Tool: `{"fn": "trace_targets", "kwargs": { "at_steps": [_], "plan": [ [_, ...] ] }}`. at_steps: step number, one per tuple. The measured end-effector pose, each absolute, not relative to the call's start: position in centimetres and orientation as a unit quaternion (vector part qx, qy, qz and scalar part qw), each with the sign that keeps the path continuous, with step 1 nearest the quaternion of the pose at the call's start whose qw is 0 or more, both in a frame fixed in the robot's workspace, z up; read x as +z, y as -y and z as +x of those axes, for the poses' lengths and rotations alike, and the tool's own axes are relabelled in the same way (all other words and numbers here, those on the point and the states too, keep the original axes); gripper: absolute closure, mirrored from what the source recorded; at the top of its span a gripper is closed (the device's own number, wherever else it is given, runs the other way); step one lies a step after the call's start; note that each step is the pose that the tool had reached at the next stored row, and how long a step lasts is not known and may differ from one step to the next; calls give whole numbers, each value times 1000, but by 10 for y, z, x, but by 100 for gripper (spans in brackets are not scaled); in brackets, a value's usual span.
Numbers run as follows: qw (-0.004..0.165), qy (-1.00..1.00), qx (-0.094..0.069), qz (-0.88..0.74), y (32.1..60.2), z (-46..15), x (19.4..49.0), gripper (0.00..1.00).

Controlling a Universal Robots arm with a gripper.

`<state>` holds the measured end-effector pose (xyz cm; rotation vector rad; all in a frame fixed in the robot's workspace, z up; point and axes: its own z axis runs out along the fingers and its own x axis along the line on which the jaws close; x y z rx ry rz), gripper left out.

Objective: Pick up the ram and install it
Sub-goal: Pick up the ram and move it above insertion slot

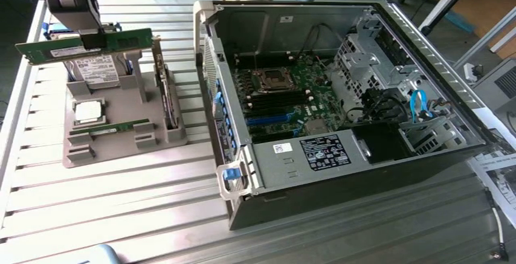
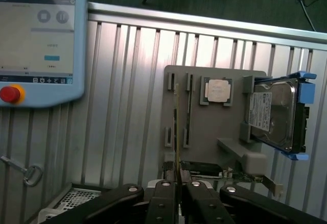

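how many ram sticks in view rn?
2. One ram is clamped in the gripper, raised above the grey holder; the second ram sits in that holder. More could be hidden inside the PC case.

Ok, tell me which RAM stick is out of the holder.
The ram gripped by the claw, up in the air; the other stick lies slotted in the grey holder.

Exterior view: ribbed table (image 1: 121, 209) of bright, smooth metal. At 9 o'clock from the bare sheet-metal computer case (image 1: 278, 25) stands a matt grey plastic holder (image 1: 121, 152). The ram (image 1: 127, 37) is green circuit board (white paper label on its face), clamped in the matt black gripper (image 2: 177, 178). Wrist view: hard drive (image 2: 278, 112) with glossy metal lid and blue plastic rails; CPU chip (image 2: 218, 90) with dull silver metal cap.
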<state>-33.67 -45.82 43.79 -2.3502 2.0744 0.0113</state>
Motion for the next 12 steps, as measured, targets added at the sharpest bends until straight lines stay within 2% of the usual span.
{"fn": "trace_targets", "kwargs": {
  "at_steps": [12],
  "plan": [
    [3,-662,3,-750,458,-330,434,86]
  ]
}}
